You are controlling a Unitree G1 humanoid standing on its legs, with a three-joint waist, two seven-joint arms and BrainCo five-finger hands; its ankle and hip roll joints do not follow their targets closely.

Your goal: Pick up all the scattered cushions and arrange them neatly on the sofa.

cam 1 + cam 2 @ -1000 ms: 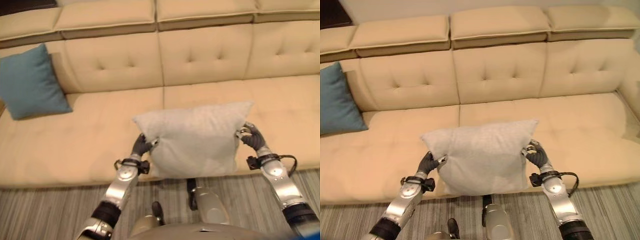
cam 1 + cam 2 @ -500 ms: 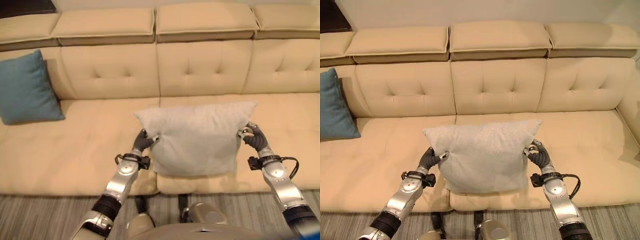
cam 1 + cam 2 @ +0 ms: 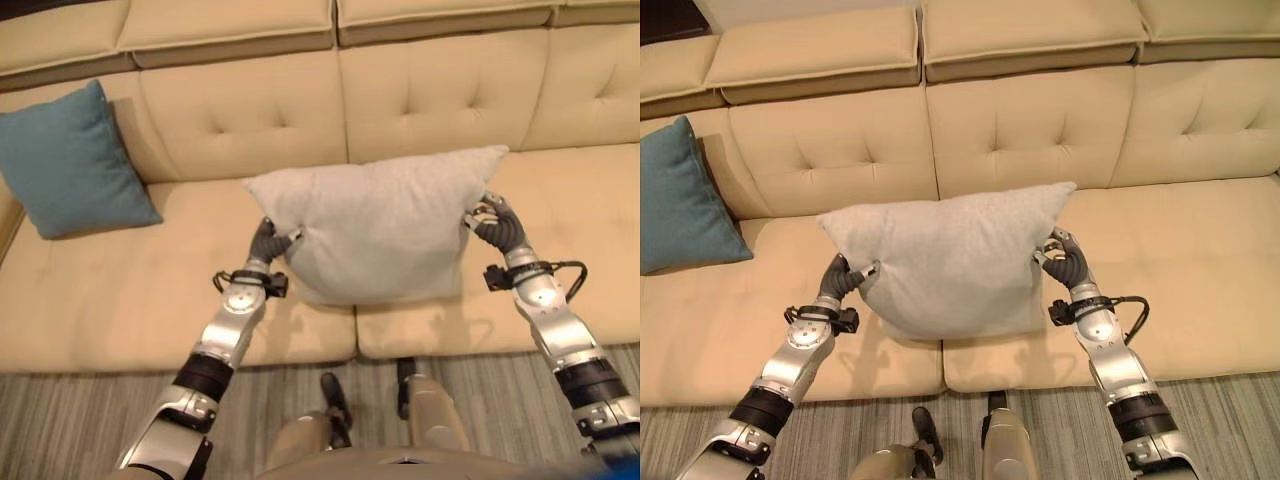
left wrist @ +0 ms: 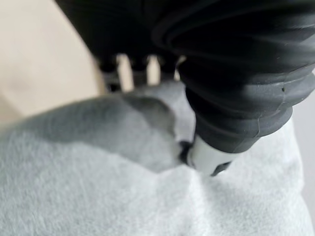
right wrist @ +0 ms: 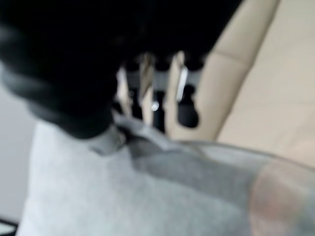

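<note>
You have the grey cushion (image 3: 380,225) held up between both hands over the seat of the cream sofa (image 3: 90,290), its lower edge hanging just above the seat and its upper corners level with the tufted backrest. The left hand (image 3: 268,243) pinches one side edge, thumb pressed into the fabric and fingers curled behind it; the right hand (image 3: 497,222) grips the opposite edge the same way, fingers wrapped round the seam. To set it down well, carry it past your fingertips toward the backrest, keep both pinches level so the top edge stays straight, and lean it upright against the backrest before you let the fingers go slack. Release both sides together, or it will likely slump toward the hand that lets go last. Count in view: one grey cushion, between your fingers; one teal cushion (image 3: 70,160), well beyond the left hand's fingers, already propped against the backrest.
</note>
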